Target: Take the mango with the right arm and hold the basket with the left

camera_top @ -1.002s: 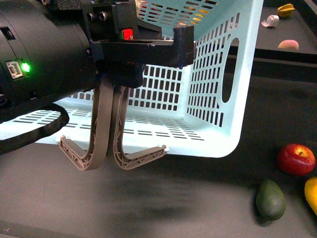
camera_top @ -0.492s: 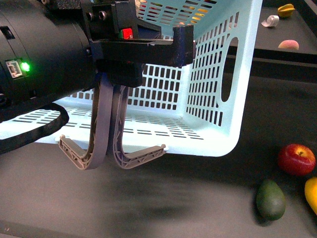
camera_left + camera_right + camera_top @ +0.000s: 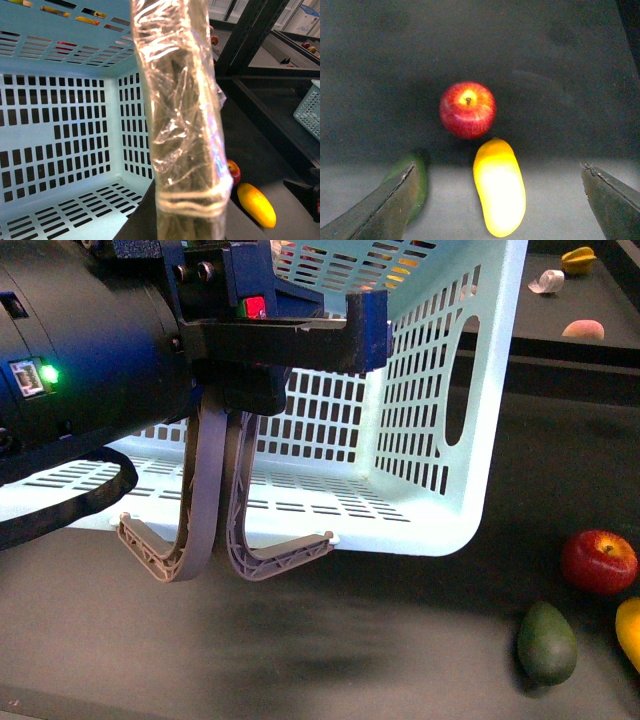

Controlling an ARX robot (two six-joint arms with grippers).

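On the dark tabletop, right of the basket, the mango lies just beside the red apple — the right gripper hovers above it, jaws spread wide. The left gripper sits over the basket's hanging handles — its jaws are hidden, so I cannot tell their state
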